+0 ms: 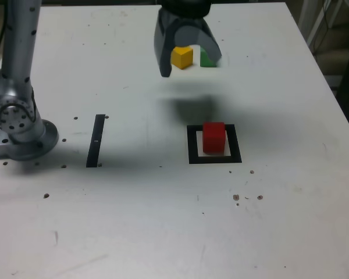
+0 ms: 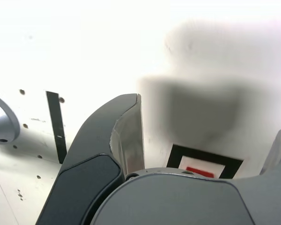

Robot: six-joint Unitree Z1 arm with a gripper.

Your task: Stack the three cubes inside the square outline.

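While the red cube sits flat within the square outline, the next move seems to turn on the two cubes lying beyond it. In the exterior view the yellow cube and the green cube are up towards the far side of the surface, yellow on that view's left and green on its right, the pair well apart from the outline.

The claw is raised above the surface, its fingers spread wide and nothing between them. From the exterior view it overlaps both cubes, but that is a line of sight only — the wrist view shows part of the red cube and the outline, and neither of the other two. I would judge, then, that the claw has to travel away from the outline, towards the far side, before going down on either one.

The yellow cube stands with a corner towards the exterior camera, so the claw would probably need a turn to meet its faces squarely; the green one looks straighter, though a finger partly hides it. How much room lies between the two near their bases I cannot tell — a finger coming down there could nudge the neighbour.
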